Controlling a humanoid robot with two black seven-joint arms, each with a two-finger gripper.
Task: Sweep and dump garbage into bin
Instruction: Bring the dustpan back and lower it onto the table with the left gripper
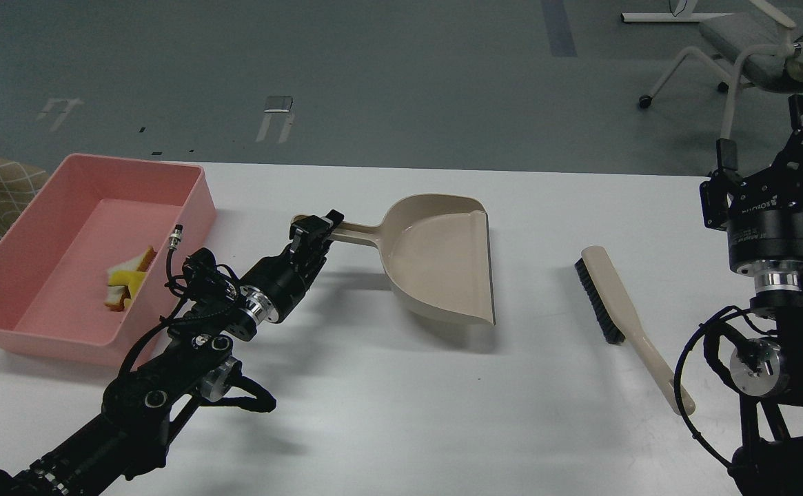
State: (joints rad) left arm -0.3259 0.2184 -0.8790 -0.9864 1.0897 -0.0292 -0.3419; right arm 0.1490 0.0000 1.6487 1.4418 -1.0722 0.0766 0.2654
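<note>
The pink bin stands at the table's left. The garbage lies inside it: a white bread slice and a yellow sponge chunk, touching each other. My left gripper is shut on the handle of the beige dustpan, which hangs low over the table's middle, empty. My right gripper is raised at the right edge; its fingers cannot be told apart.
A beige brush with black bristles lies on the white table at the right, near my right arm. An office chair stands on the floor beyond the table's far right.
</note>
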